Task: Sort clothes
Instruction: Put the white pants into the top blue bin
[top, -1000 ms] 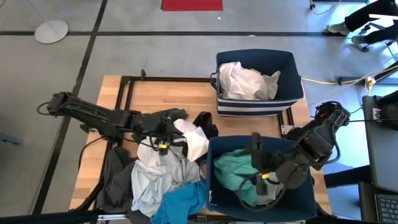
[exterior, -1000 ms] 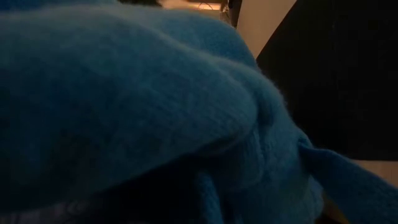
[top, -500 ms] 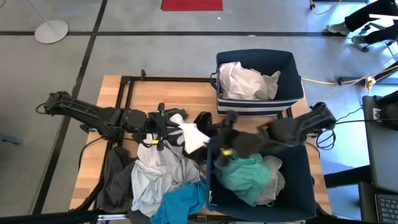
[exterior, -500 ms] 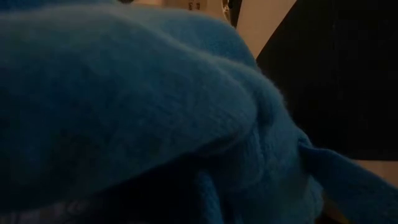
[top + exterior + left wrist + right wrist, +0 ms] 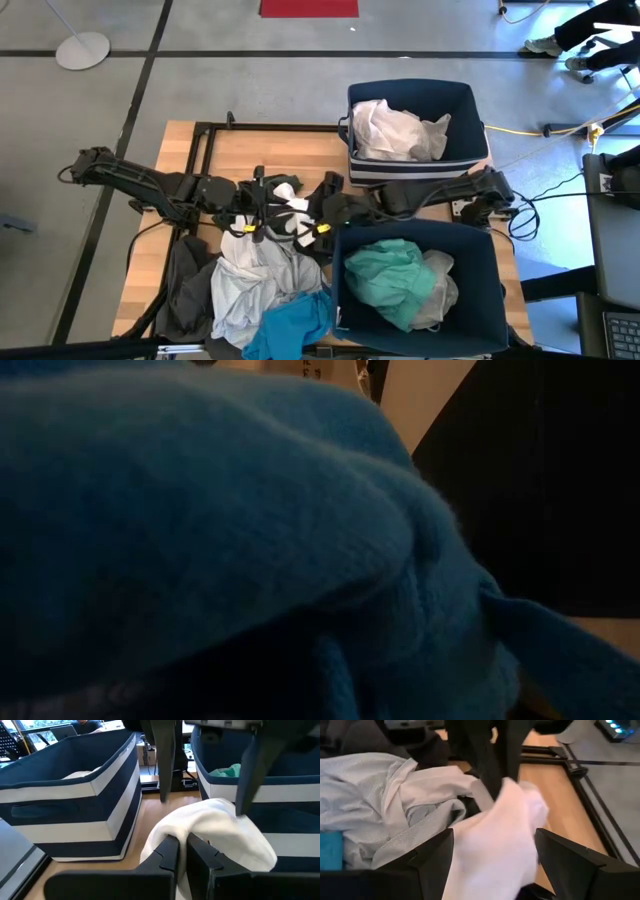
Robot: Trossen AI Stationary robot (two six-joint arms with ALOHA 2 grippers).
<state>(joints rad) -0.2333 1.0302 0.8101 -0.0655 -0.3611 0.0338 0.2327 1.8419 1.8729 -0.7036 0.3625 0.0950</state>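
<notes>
Swung out of the near bin [image 5: 495, 300], the right gripper [image 5: 322, 222] is spread wide around the white garment [image 5: 298, 213], pinched shut by the left gripper [image 5: 268, 212] beside that bin; a handover seems underway, and closing is called for.

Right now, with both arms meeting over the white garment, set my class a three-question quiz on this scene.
1. True or false: the left gripper is shut on the white garment.
2. Which bin holds the turquoise garment? A) the far bin B) the near bin
3. Fill in: the right gripper has its fingers spread ____ around the white garment.

Key: 1 true. 2 B. 3 open.
</notes>
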